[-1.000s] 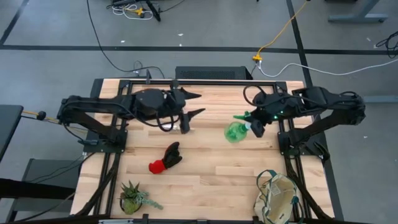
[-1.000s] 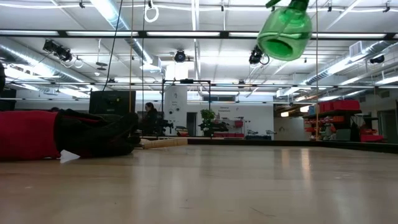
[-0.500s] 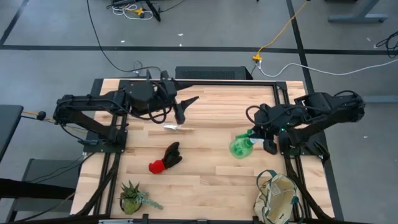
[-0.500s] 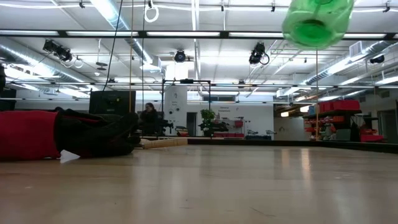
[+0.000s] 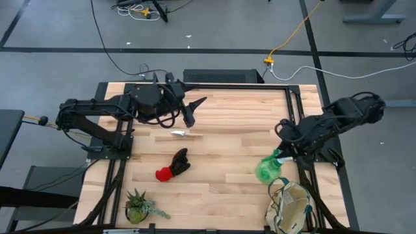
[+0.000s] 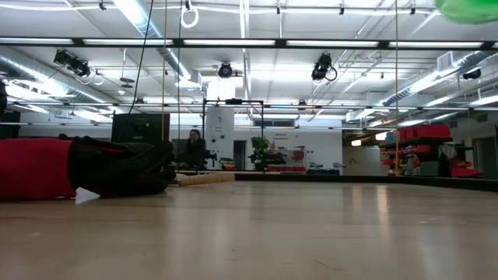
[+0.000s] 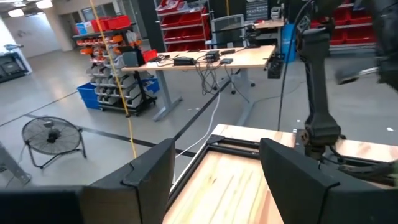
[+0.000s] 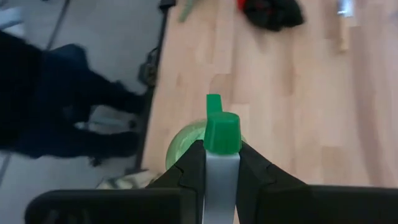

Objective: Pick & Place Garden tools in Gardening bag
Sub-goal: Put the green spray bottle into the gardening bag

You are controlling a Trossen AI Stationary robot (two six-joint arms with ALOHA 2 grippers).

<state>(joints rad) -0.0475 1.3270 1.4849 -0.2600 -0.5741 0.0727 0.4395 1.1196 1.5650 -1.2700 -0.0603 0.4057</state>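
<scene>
Sprayer carried to the bag
Right gripper [image 5: 281,158], clamping the green sprayer [image 5: 266,170], has swung from mid-bench to beside the gardening bag [image 5: 290,207]; left gripper [image 5: 195,110] waits open.

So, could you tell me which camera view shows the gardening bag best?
The high view: the gardening bag sits at the table's near right corner, mouth up. The right wrist view catches only a pale scrap; the low and left wrist views show none of it.

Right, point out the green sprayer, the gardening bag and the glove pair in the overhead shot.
green sprayer [image 5: 266,170]: high view, on its round green body, held by the right gripper [image 5: 281,158].
gardening bag [image 5: 290,207]: high view, on its beige canvas rim.
glove pair [image 5: 173,165]: high view, where red meets black.
</scene>
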